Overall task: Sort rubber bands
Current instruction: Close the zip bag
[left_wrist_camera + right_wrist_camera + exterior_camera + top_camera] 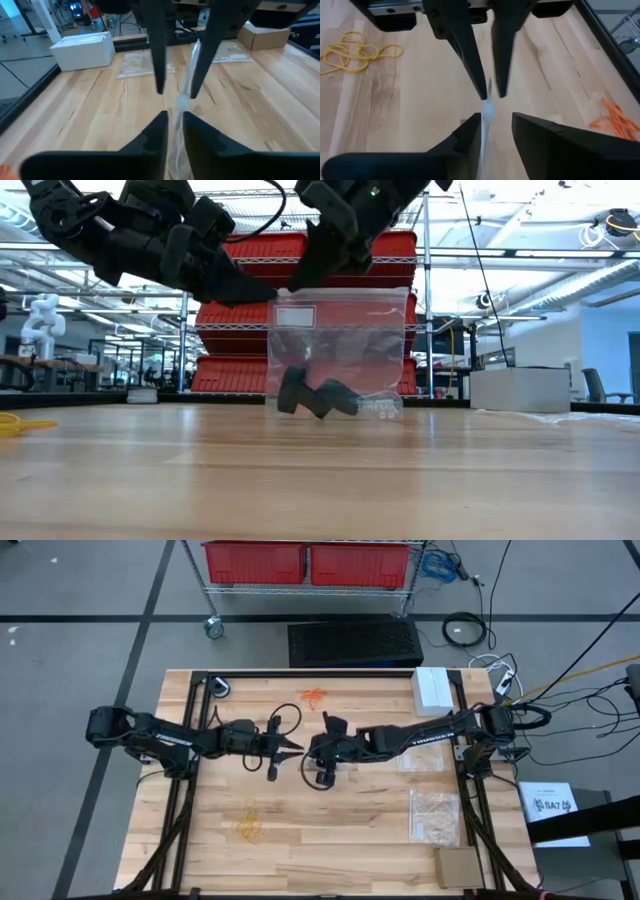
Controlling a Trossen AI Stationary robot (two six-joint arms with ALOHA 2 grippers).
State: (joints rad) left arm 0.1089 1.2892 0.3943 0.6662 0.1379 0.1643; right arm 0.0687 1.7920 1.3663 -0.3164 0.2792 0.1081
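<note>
With both the left hand (262,292) and right hand (300,280) pinching the clear bag's (338,350) top edge above the tabletop (330,830), black parts (315,397) inside, uneven pulling could tear or drop it.

Held clear bag (338,345) blocks table centre (2 tools meet there).
</note>
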